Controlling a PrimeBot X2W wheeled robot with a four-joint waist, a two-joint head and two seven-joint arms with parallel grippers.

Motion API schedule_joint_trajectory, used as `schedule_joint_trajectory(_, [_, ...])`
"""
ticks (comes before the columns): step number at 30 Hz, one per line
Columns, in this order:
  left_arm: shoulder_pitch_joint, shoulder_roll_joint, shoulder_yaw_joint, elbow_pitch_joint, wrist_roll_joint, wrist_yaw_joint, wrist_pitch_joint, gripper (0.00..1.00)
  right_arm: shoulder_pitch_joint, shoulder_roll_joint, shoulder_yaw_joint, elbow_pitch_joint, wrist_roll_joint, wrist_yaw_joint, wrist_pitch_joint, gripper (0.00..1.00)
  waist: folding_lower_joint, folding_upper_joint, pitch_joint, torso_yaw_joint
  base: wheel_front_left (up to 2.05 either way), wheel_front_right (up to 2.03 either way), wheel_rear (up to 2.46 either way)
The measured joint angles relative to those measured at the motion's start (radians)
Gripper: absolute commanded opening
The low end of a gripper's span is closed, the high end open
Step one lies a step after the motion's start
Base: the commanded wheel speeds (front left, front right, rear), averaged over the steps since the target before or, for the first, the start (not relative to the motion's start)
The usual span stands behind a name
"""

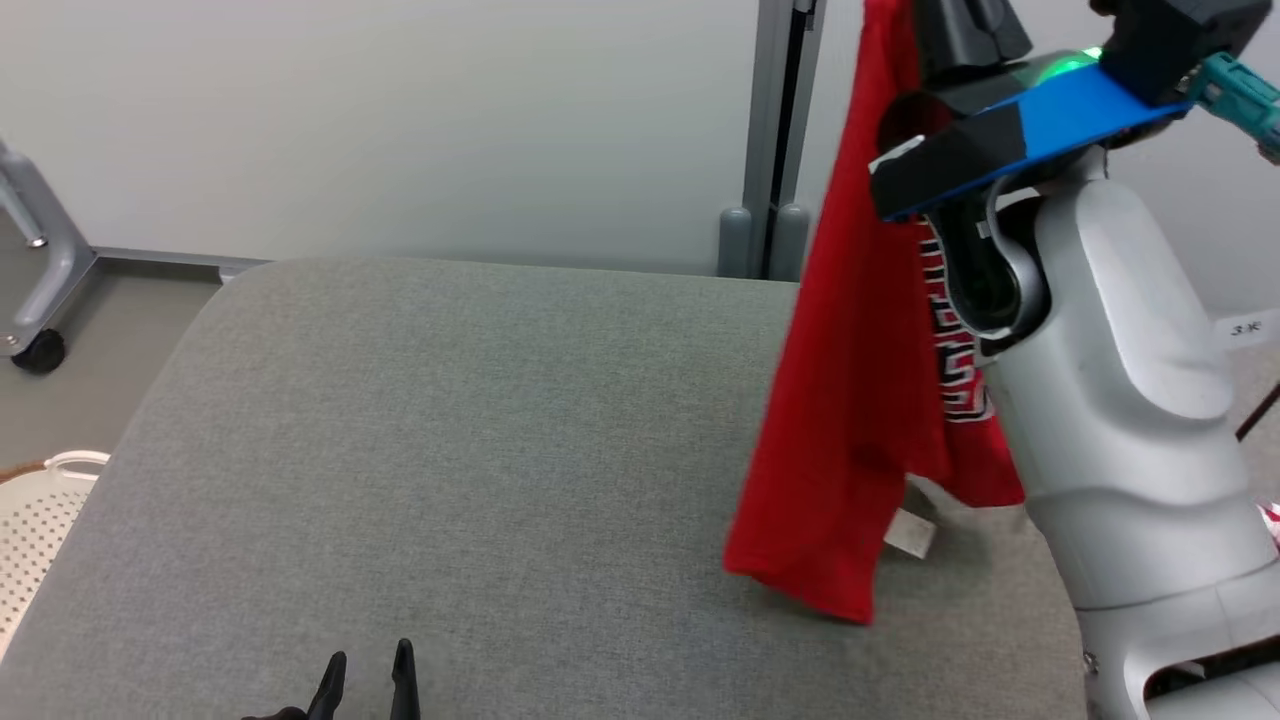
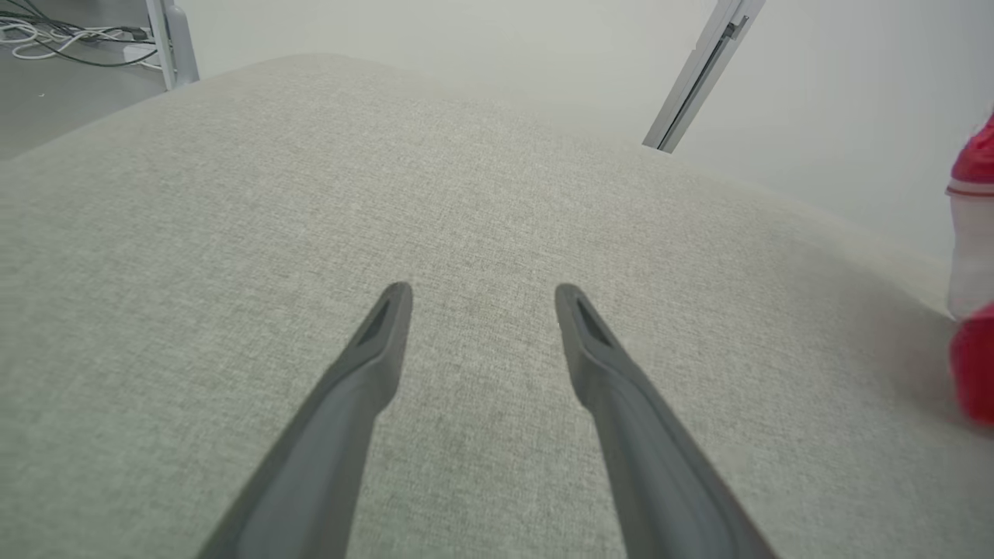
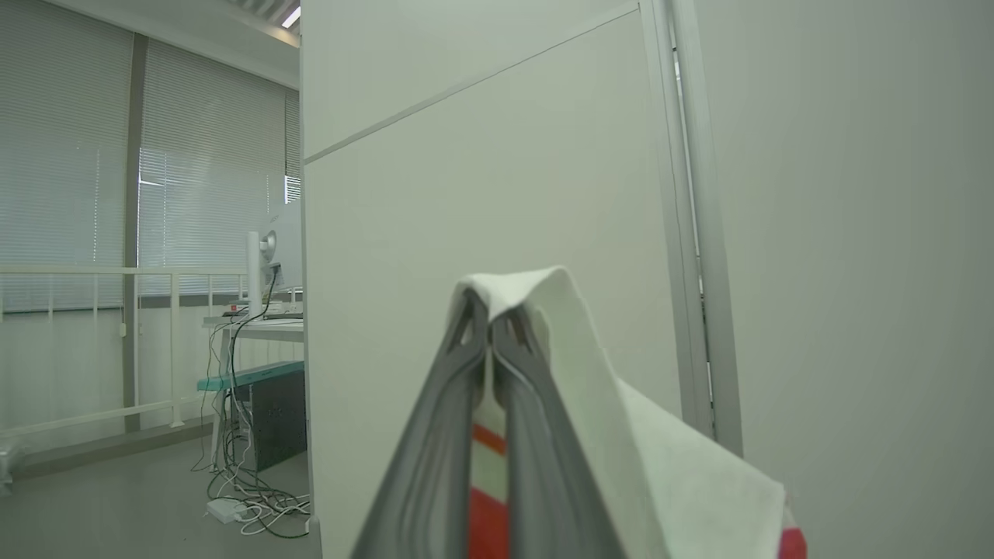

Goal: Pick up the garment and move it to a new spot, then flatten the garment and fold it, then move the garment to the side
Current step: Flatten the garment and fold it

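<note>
A grey padded table [image 1: 450, 450] spreads across the middle. A white perforated basket [image 1: 40, 520] sits just beside its near left edge. A black caster [image 1: 40, 352] stands far left, and a grey post [image 1: 775, 140] rises beyond the far edge.

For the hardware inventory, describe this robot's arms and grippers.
Left gripper: two long, dark grey, tapering fingers with rounded tips. Right gripper: the same grey fingers. Right arm: smooth, rounded silver-white shell, carrying a blue-and-black plate, a green light and a teal connector.

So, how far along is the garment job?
Done: the red printed garment is picked up. In hand: it hangs from the shut right gripper above the grey fabric table; the left gripper is open, empty. Left: setting down, flattening, folding, moving aside.
</note>
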Motion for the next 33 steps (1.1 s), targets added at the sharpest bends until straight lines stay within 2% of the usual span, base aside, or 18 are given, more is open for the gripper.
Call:
schedule_joint_trajectory(2, [0.0,0.0,-0.004,0.002,-0.001,0.0,0.0,1.0,-0.036,0.003,0.04,0.022,0.024,0.0,-0.027,0.0,0.0,0.0,0.002,0.017,0.0,0.0,0.0])
schedule_joint_trajectory(4, [0.0,0.0,-0.007,0.004,-0.004,0.0,0.0,1.0,-0.086,0.004,0.037,0.044,0.026,0.0,-0.049,0.0,0.0,0.0,0.005,0.029,0.0,0.0,0.0])
schedule_joint_trajectory(10, [0.002,0.0,0.014,-0.002,-0.015,0.0,0.0,1.0,-0.091,0.005,-0.085,0.169,-0.075,0.0,-0.065,0.0,-0.0001,-0.0001,0.013,0.016,0.0,0.0,0.0])
schedule_joint_trajectory(15, [-0.002,-0.001,0.017,-0.018,-0.016,0.0,0.0,1.0,0.095,0.0,-0.23,0.304,-0.235,0.0,-0.067,0.0,0.0001,-0.0001,0.042,-0.033,0.0,0.0,0.0])
schedule_joint_trajectory(19, [-0.031,0.005,0.004,-0.032,-0.018,0.0,0.0,1.0,0.252,0.0,-0.289,0.332,-0.332,0.0,-0.067,0.0,0.0002,-0.0001,0.075,-0.065,0.0,0.0,0.0])
schedule_joint_trajectory(22, [-0.047,0.016,-0.013,-0.042,-0.027,0.0,0.0,1.0,0.375,0.002,-0.313,0.336,-0.344,0.0,-0.067,0.0,0.0001,-0.0001,0.089,-0.082,0.0,0.0,0.0])
schedule_joint_trajectory(23, [-0.049,0.018,-0.019,-0.046,-0.031,0.0,0.0,1.0,0.41,0.002,-0.316,0.335,-0.343,0.0,-0.067,0.07,0.0001,-0.0001,0.093,-0.087,0.0,0.0,0.0])
schedule_joint_trajectory(24, [-0.054,0.021,-0.027,-0.049,-0.034,0.0,0.0,1.0,0.441,0.002,-0.325,0.328,-0.337,0.0,-0.067,0.38,0.0,-0.0001,0.095,-0.091,0.0,0.0,0.0])
schedule_joint_trajectory(25, [-0.058,0.023,-0.032,-0.053,-0.035,0.0,0.0,1.0,0.467,0.002,-0.327,0.323,-0.322,0.0,-0.067,1.0,0.0001,-0.0001,0.096,-0.096,0.0,0.0,0.0])
schedule_joint_trajectory(33, [-0.109,0.043,-0.091,-0.079,-0.074,0.0,0.0,1.0,0.593,0.001,-0.291,0.22,-0.251,0.0,-0.068,1.0,0.0,-0.0001,0.129,-0.141,0.0,0.0,0.0])
